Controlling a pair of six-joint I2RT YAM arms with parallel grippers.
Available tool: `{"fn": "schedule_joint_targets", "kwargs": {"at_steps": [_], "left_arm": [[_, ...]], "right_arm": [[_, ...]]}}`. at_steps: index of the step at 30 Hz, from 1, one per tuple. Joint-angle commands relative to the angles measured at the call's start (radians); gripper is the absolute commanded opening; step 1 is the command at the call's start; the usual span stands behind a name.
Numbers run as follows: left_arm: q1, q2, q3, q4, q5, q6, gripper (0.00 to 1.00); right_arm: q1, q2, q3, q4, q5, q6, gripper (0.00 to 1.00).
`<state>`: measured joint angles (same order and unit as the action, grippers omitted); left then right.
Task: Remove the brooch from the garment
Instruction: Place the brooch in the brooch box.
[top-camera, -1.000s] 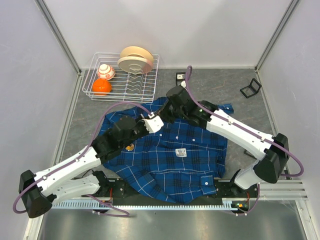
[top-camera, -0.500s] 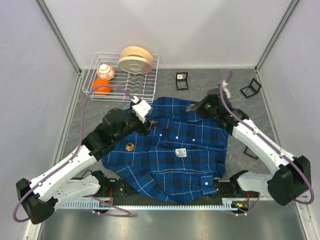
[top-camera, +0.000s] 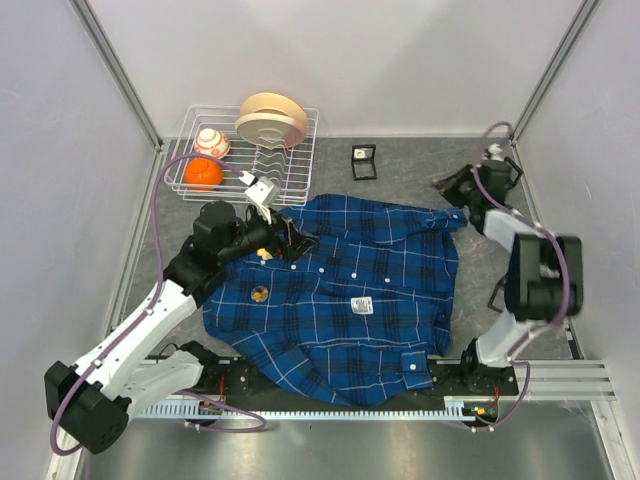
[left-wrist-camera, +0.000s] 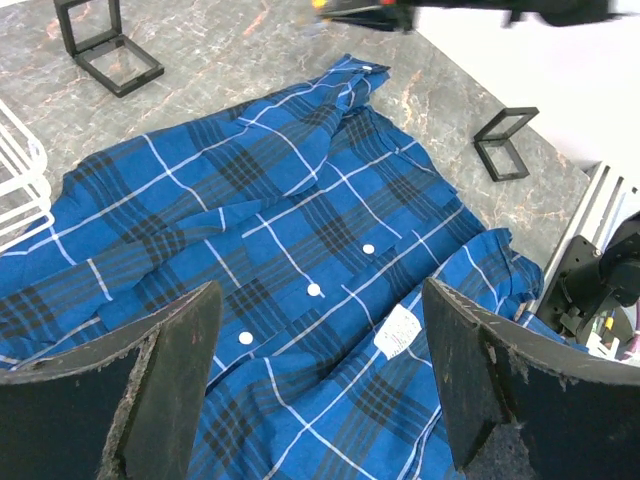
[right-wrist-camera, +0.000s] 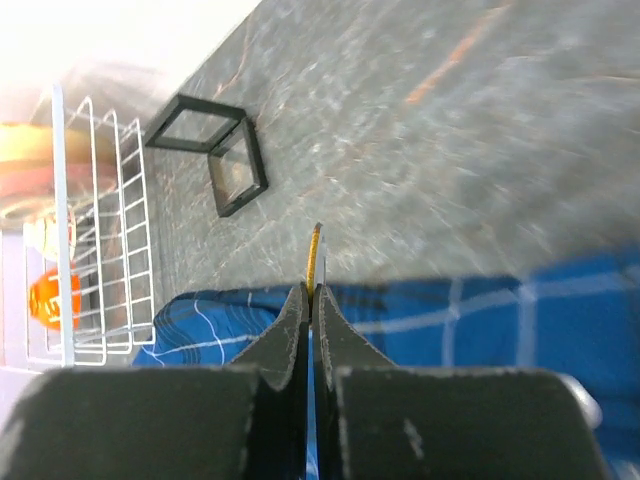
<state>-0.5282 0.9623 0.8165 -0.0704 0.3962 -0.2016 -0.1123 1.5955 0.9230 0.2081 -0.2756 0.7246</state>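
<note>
Brooch, seemingly the thin gold sliver, is pinched in the right end effector over the plaid shirt's far right corner. The left end effector hovers spread. Next, probably, comes setting it on the counter.

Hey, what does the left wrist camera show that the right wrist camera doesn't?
Only left wrist: white buttons, a white label, a second black stand. Only right wrist: the orange ball and a thin yellow piece pinched in the shut jaws of the right gripper. Both: the wire rack, the blue plaid shirt and one black stand.
</note>
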Motion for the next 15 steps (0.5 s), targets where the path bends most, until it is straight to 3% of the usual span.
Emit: {"fn": "schedule_joint_targets", "kwargs": {"at_steps": [1,8,15], "left_arm": [[-0.004,-0.014,-0.030,0.067,-0.009,-0.035,0.87],[0.007,0.003,-0.065,0.066,-0.048,-0.030,0.87],[0.022,0.027,-0.074,0.066,-0.048,-0.033,0.86]], "right_arm": [[0.144,0.239,0.251,0.232,-0.158,-0.062,0.00],[0.247,0.636,0.579,0.370,-0.168,0.064,0.02],[0.280,0.796,0.698,0.462,-0.166,0.134,0.01]]}}
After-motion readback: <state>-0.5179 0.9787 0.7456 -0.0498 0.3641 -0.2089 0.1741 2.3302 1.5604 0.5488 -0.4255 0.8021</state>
